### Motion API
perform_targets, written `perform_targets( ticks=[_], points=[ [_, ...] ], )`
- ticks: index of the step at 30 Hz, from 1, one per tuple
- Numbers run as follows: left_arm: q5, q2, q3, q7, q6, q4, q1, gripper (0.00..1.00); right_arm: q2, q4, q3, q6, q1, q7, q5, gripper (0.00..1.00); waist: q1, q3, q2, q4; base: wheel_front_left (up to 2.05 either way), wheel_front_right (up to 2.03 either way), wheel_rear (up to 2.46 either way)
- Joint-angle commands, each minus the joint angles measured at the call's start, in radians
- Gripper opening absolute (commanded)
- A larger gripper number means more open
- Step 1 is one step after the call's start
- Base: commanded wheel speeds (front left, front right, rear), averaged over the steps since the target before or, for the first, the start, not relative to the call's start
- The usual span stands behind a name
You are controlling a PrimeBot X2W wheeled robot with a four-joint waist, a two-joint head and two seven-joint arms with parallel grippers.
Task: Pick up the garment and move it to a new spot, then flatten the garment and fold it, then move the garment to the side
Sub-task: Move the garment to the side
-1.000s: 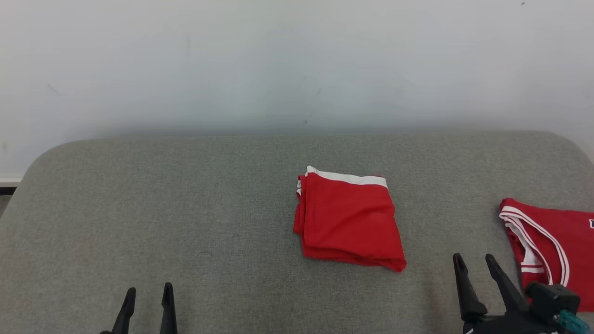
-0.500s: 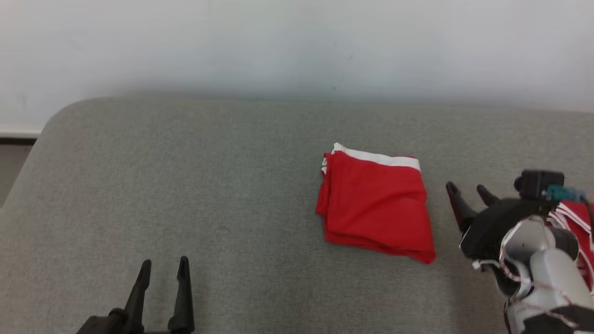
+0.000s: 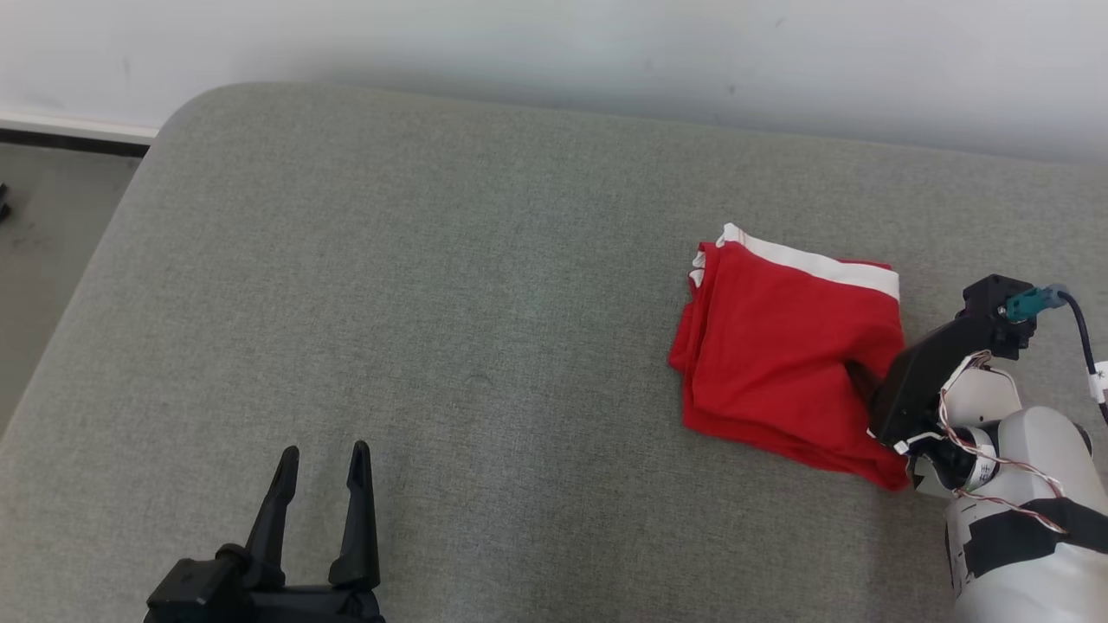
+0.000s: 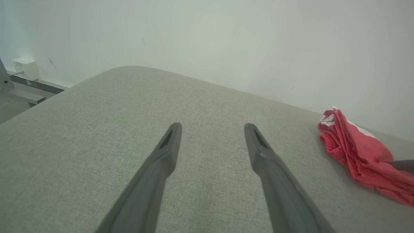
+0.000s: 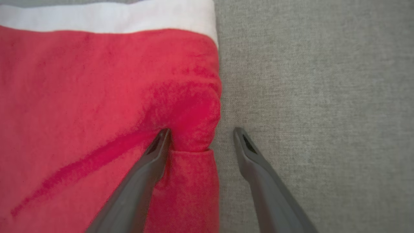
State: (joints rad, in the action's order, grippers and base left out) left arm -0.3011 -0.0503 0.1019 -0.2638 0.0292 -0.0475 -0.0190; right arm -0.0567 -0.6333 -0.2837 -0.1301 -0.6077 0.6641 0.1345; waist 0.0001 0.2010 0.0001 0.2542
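The garment (image 3: 779, 355) is a folded red piece with a white band along its far edge, lying at the right of the grey padded surface (image 3: 433, 303). My right gripper (image 5: 200, 131) is open and straddles the garment's right edge. One finger (image 5: 152, 158) presses a dent into the red cloth (image 5: 81, 97), and the other finger (image 5: 255, 161) rests over bare grey fabric. In the head view its black body (image 3: 930, 372) covers part of the garment's right edge. My left gripper (image 3: 322, 459) stands open and empty at the lower left, far from the garment (image 4: 359, 152).
The padded surface ends in a rounded left edge, with floor (image 3: 43, 242) beyond it. A pale wall (image 3: 554, 43) runs close behind the surface. A small white box (image 4: 26, 68) sits low on the wall at the far left.
The head camera has swung, shifting the whole picture. My right gripper has reached forward onto the garment's right edge, one finger now pressing the cloth. The left gripper stays open and idle.
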Motion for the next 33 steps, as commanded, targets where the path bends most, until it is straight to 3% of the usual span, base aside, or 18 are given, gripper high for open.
perform_targets(
  ticks=[1,5,7,8,13,19,26,33],
  points=[
    [-0.008,0.000,0.001,0.000,-0.002,0.004,-0.012,1.00,0.009,-0.031,-0.003,-0.001,0.013,0.033,-0.007,1.00,-0.0001,0.026,-0.0001,0.023,0.00,0.00,0.00],
    [-0.014,0.000,0.004,0.000,-0.005,0.001,-0.017,1.00,0.023,-0.059,0.075,-0.003,0.024,0.065,0.015,0.96,-0.0001,0.030,-0.0001,0.018,0.00,0.00,0.00],
    [-0.018,0.000,0.007,0.000,-0.006,0.003,-0.020,1.00,0.025,-0.047,0.112,-0.004,0.029,0.062,0.002,0.22,-0.0001,0.031,-0.0001,0.010,0.00,0.00,0.00],
    [-0.020,0.000,0.007,0.000,-0.007,0.004,-0.021,1.00,0.024,-0.036,0.132,-0.005,0.031,0.062,-0.008,0.00,-0.0001,0.031,-0.0001,0.005,0.00,0.00,0.00],
    [-0.017,0.000,0.010,0.000,-0.012,0.010,-0.023,1.00,-0.002,0.028,0.188,-0.003,0.018,0.053,-0.056,0.00,-0.0001,0.029,-0.0001,-0.024,0.00,0.00,0.00],
    [-0.018,0.000,-0.013,0.000,-0.014,0.022,-0.001,1.00,-0.080,0.145,0.358,-0.002,0.000,0.101,-0.020,0.00,-0.0001,0.005,-0.0001,-0.103,0.00,0.00,0.00],
    [0.006,0.000,-0.046,0.000,-0.007,0.044,0.027,1.00,-0.242,0.347,0.598,-0.001,-0.027,0.194,0.109,0.00,-0.0001,-0.016,-0.0001,-0.268,0.00,0.00,0.00],
    [0.036,-0.001,-0.061,0.000,0.009,0.065,-0.009,1.00,-0.409,0.463,0.732,-0.001,-0.067,0.225,0.196,0.00,-0.0001,0.012,-0.0001,-0.404,0.00,0.00,0.00]
  ],
)
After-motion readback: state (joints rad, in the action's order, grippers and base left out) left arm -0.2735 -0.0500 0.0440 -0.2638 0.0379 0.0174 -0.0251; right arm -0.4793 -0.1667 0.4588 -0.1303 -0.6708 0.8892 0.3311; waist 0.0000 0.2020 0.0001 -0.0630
